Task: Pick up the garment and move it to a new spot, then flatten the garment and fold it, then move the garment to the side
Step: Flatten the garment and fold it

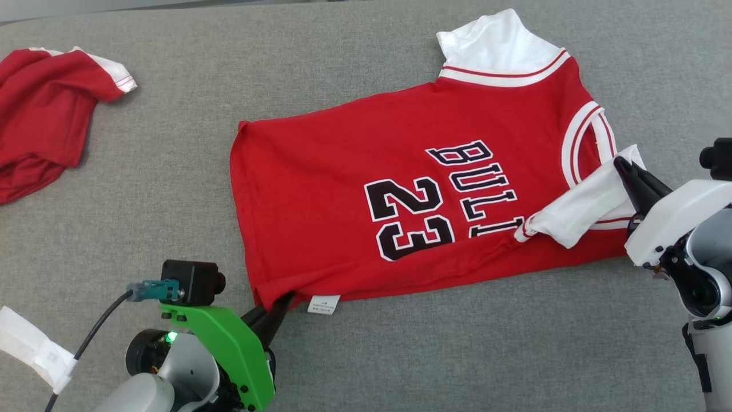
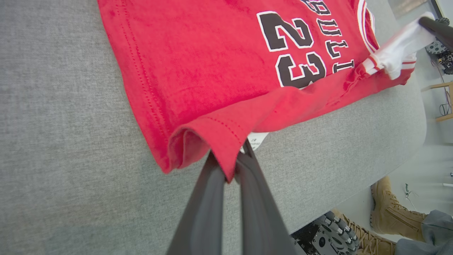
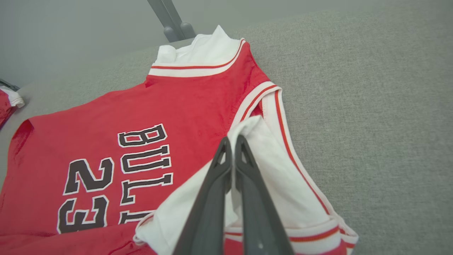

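The garment [image 1: 354, 166] is a red jersey with white sleeves and black "BULLS 23" lettering, spread face up on the grey surface. My left gripper [image 1: 284, 301] is shut on the garment's near hem corner [image 2: 223, 141], which is lifted and folded over. My right gripper [image 1: 623, 166] is shut on the near white sleeve [image 3: 262, 156], pulled up across the shoulder. The far white sleeve [image 1: 497, 46] lies flat at the top.
Another red and white garment [image 1: 40, 114] lies crumpled at the far left of the grey surface [image 1: 171, 171]. White tape [image 1: 34, 349] wraps my left arm's cable. A person's tan boots [image 2: 385, 212] stand on the floor beyond the surface's edge.
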